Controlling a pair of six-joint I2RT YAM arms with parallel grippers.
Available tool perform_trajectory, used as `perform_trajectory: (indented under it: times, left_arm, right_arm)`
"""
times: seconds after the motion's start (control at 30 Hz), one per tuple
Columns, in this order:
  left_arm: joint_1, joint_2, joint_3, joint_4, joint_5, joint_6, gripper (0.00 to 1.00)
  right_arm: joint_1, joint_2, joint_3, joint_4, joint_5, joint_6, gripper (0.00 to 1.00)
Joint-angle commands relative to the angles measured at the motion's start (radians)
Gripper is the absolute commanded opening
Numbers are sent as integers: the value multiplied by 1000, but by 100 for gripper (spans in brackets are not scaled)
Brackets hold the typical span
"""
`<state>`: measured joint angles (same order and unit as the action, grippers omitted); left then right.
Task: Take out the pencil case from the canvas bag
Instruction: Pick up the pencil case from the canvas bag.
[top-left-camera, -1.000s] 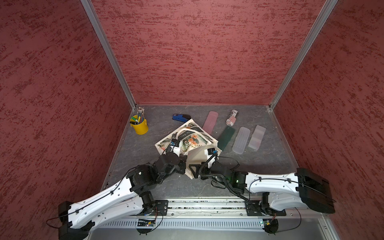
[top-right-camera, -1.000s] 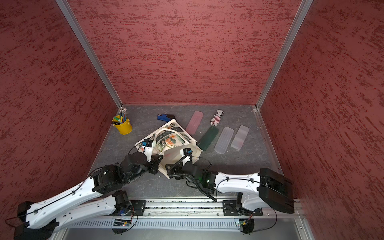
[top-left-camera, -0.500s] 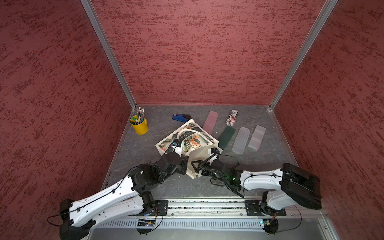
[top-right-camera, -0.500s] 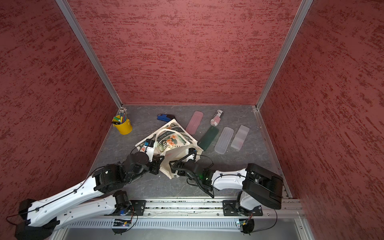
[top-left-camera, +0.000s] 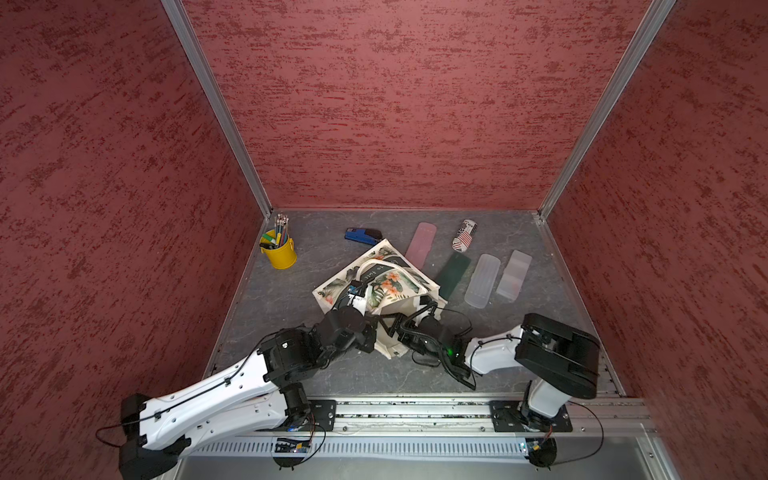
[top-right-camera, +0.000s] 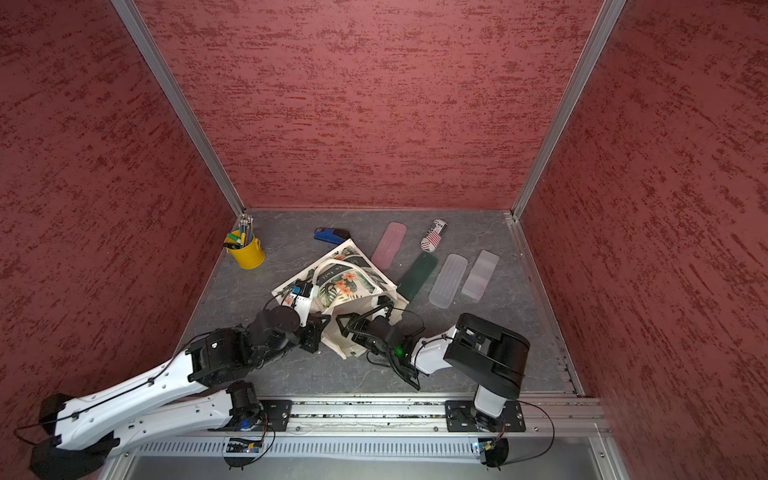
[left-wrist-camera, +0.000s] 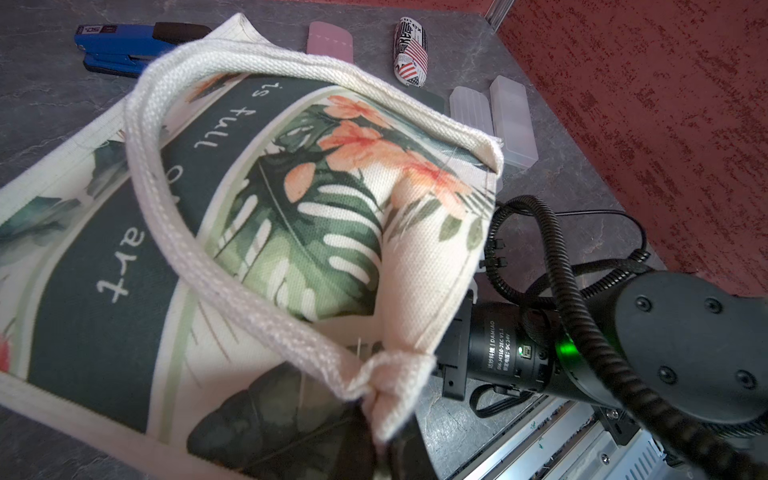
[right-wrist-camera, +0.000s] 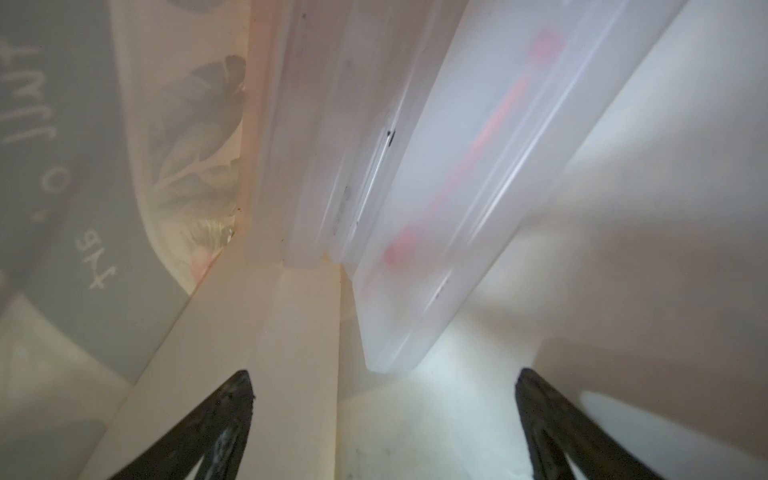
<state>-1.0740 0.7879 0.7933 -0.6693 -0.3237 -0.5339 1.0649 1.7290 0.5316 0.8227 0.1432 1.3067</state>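
On the dark green band (left-wrist-camera: 104, 266) of the canvas bag (left-wrist-camera: 291, 232) you can read white script: "is full" and "art"; blue stapler (left-wrist-camera: 120, 45), label "50"; black motor housing (left-wrist-camera: 498, 353), "DAMIAO", finer print unclear; flag-print case (left-wrist-camera: 411, 54), letters "REE".

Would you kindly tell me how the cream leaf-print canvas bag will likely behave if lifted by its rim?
Probably floppy: the cream leaf-print canvas bag bunches into folds at its pinched rim. Its looped woven handle lies limp, so it likely sags when raised.
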Motion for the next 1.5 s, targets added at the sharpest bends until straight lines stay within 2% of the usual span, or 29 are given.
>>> perform_trajectory:
  times: [0.0, 0.13, 0.2, 0.33, 0.67, 0.83, 1.0, 1.17, 1.3, 1.47]
  left_arm:
    - [-17, -10, 47, 28, -5, -6, 0]
    - [-31, -17, 50, 20, -14, -15, 0]
    - [-39, -17, 54, 20, -14, -20, 0]
    - [-59, -10, 53, 9, -28, -29, 0]
    - [-66, -11, 54, -5, -40, -38, 0]
    - [-67, -13, 52, -4, -43, -40, 0]
    - [-69, -3, 60, -8, -41, -41, 0]
    - [-69, -6, 54, -3, -49, -37, 0]
    - [-70, -5, 63, -12, -49, -38, 0]
    - [-72, -18, 47, -6, -54, -47, 0]
  right_arm:
    - [-14, 49, 10, 105, 8, 91, 98]
    - [-26, 95, -11, 170, 50, 162, 96]
    - [-43, 111, -46, 285, 68, 153, 93]
    - [-89, 129, -43, 327, 48, 124, 93]
    - [-141, 240, 74, 244, -31, 206, 92]
    - [-145, 299, 184, 201, -81, 161, 89]
    - [-146, 304, 246, 70, -67, 138, 83]
    - [-150, 290, 242, 63, -78, 86, 60]
    - [-153, 294, 222, 94, -92, 67, 49]
    - [-154, 288, 212, 112, -107, 28, 26]
